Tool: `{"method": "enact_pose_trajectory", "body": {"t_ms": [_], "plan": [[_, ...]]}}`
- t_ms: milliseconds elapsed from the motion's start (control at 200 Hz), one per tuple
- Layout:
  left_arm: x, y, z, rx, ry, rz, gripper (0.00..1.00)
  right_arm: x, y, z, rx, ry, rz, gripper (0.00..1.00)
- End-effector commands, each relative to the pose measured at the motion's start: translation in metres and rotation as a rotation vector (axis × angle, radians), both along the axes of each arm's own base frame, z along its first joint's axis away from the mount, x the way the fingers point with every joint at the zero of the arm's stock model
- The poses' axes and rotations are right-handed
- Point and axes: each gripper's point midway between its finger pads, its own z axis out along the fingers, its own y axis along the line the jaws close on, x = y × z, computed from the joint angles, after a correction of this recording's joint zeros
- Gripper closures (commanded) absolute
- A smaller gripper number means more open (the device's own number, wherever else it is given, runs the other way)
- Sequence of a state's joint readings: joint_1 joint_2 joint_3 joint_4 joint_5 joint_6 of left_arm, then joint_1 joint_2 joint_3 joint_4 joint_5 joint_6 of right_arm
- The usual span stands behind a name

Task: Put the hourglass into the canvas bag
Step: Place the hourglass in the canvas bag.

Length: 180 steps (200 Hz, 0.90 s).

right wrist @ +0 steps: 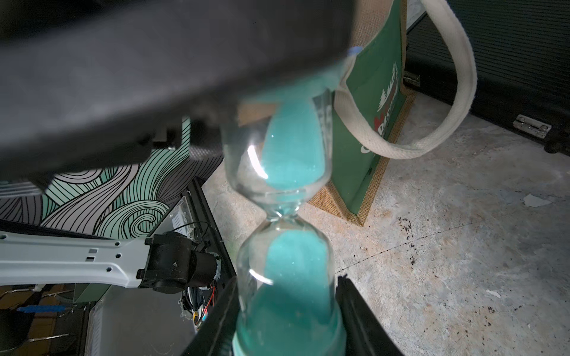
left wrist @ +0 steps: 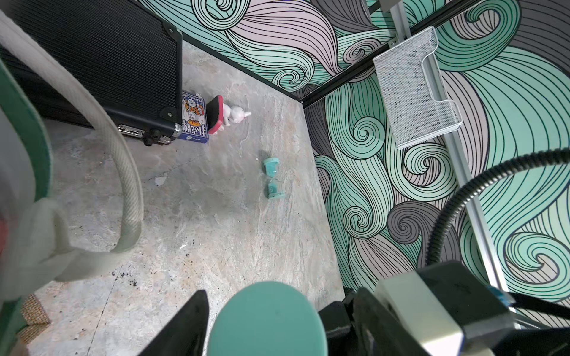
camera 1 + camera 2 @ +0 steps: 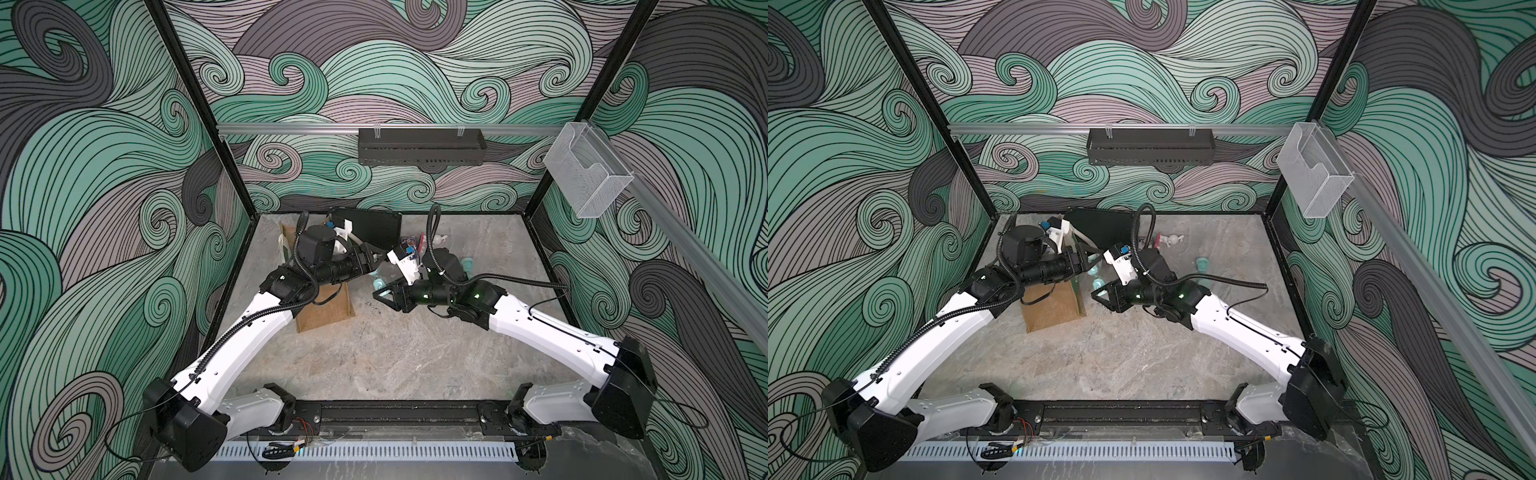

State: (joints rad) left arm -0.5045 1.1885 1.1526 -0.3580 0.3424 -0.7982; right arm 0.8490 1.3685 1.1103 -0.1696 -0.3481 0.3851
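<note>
Teal-sand hourglass clamped by right tool; canvas bag upright beyond.

canvas bag mouth hidden under left arm; hourglass end cut off; lettering probably unreadable.

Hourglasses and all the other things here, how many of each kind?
Teal-sand glass hourglasses: 2
Tan burlap canvas bag, green panels: 1
Flat black ribbed case: 1
Blue playing-card box: 1
White rabbit figurine with red-edged stand: 1
Total: 6

Canvas bag left of hourglass; case behind bag; card box right of case; second hourglass lying further right.
</note>
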Motion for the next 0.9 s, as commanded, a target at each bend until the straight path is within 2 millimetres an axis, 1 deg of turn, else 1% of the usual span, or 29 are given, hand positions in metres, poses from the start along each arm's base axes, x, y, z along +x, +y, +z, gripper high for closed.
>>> {"method": "enact_pose_trajectory", "body": {"t_ms": [0,250,340,405,485,655,746,826,896], "plan": [[0.000,-0.004,0.003,-0.023,-0.006,-0.023,0.33,0.007,0.005,0.028,0.055,-0.073,-0.008,0.73],[0.005,0.000,-0.002,0.010,-0.021,0.002,0.47,0.008,0.006,0.025,0.044,-0.065,-0.010,0.73],[0.007,0.001,-0.003,0.015,-0.026,0.009,0.53,0.007,0.007,0.025,0.050,-0.065,-0.003,0.72],[0.008,0.002,-0.003,0.017,-0.030,0.017,0.56,0.007,0.007,0.025,0.053,-0.065,-0.001,0.70],[0.010,0.002,-0.002,0.017,-0.037,0.025,0.64,0.007,0.009,0.025,0.056,-0.065,0.006,0.67],[0.011,0.004,-0.001,0.020,-0.053,0.032,0.75,0.007,0.009,0.027,0.058,-0.066,0.006,0.53],[0.015,0.008,0.002,0.035,-0.079,0.058,0.78,0.005,0.006,0.034,0.065,-0.074,0.004,0.43],[0.017,0.014,0.011,0.056,-0.121,0.075,0.80,0.003,0.001,0.040,0.066,-0.084,-0.006,0.32],[0.019,0.023,0.024,0.084,-0.162,0.097,0.80,0.000,-0.007,0.046,0.055,-0.100,-0.017,0.26]]}}
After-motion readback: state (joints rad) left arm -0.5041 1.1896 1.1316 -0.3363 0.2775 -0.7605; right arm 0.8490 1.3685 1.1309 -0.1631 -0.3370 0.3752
